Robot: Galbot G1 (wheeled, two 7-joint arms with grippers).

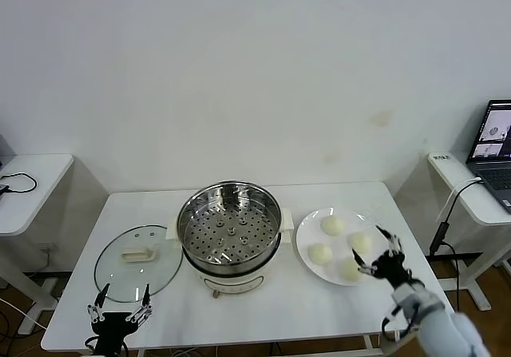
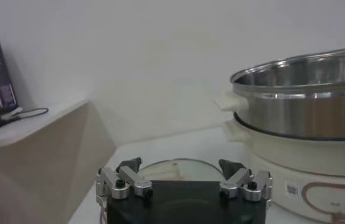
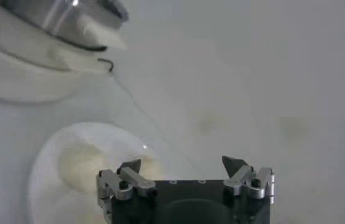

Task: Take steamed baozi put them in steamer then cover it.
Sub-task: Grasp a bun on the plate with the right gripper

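Note:
The steamer [image 1: 229, 229], a shiny steel pot with a perforated tray, stands uncovered at the table's middle. The cover [image 1: 137, 261], a glass lid with a cream handle, lies flat to its left. Several off-white baozi [image 1: 332, 225] sit on a white plate [image 1: 303, 241] to its right. My right gripper [image 1: 369, 249] is open and empty at the plate's right rim, close to the two right-hand baozi [image 1: 360, 242]. In the right wrist view the gripper [image 3: 183, 164] is above the plate [image 3: 44, 164], with a baozi [image 3: 78, 164] off to one side. My left gripper [image 1: 120, 305] is open and empty just in front of the cover [image 2: 175, 170].
The left wrist view shows the steamer's [image 2: 306, 97] side and white base. Small white side tables stand to the left [image 1: 32, 181] and to the right, where a laptop [image 1: 491, 145] sits. The table's front edge [image 1: 239, 337] is close to my left gripper.

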